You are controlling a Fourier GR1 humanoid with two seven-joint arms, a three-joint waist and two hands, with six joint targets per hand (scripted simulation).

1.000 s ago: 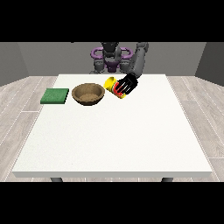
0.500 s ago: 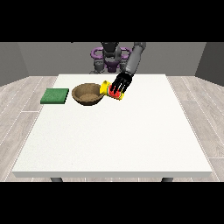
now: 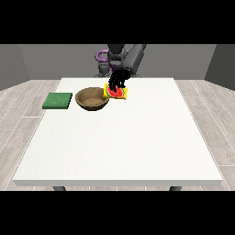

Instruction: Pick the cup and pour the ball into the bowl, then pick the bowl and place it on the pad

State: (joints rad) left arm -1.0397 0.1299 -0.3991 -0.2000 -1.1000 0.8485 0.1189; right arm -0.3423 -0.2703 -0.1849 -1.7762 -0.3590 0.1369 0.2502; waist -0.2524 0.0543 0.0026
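A yellow cup (image 3: 115, 93) with a red picture on its outside hangs tilted just right of the brown bowl (image 3: 92, 98), its lower edge close to the bowl's rim. The black hand at the view's right (image 3: 118, 79) comes down from above and behind, its fingers curled round the cup. No ball shows, either in the cup or in the bowl. The green pad (image 3: 58, 100) lies flat on the table left of the bowl. The other hand does not show.
The white table (image 3: 119, 142) stretches wide towards the camera in front of the bowl and cup. The robot's grey torso (image 3: 117, 57) stands behind the far edge.
The hand with the cup has shifted slightly to the view's left, towards the bowl, and swung over the cup, tipping it further. Bowl and pad have not moved.
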